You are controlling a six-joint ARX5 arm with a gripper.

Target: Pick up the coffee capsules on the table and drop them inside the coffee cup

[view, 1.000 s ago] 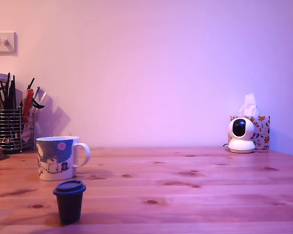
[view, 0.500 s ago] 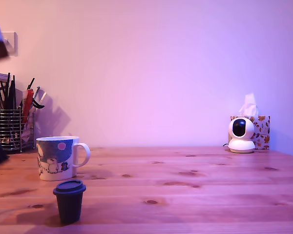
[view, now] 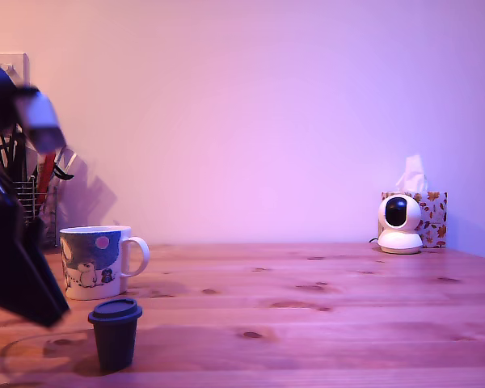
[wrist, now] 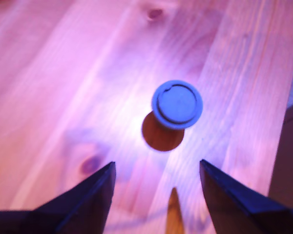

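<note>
- The one coffee capsule (view: 115, 333) I can spot is the dark grey one, standing on its narrow end with the wide rim up, at the near left of the desk (view: 323, 307) in the exterior view. No blue or brown pod shows anywhere.
- From the wrist view it sits dead ahead, rim facing the camera (wrist: 177, 104), so a top-down grab looks like the plan, I'd say.
- The coffee cup (view: 97, 262) is just behind it, a bit further left and farther back, handle pointing to the exterior view's right. Short hop for the drop, probably why they're set close.
- The end effector (wrist: 156, 170) hangs over the desk with its jaws partly open and nothing between them. It isn't touching the pod.
- In the exterior view the arm is a dark blurry mass at the left edge (view: 16, 259), beside the cup.
- Far stuff: pen holder (view: 28, 212) at the left, white round camera (view: 399, 223) and tissue box (view: 430, 214) at the right, well clear.
</note>
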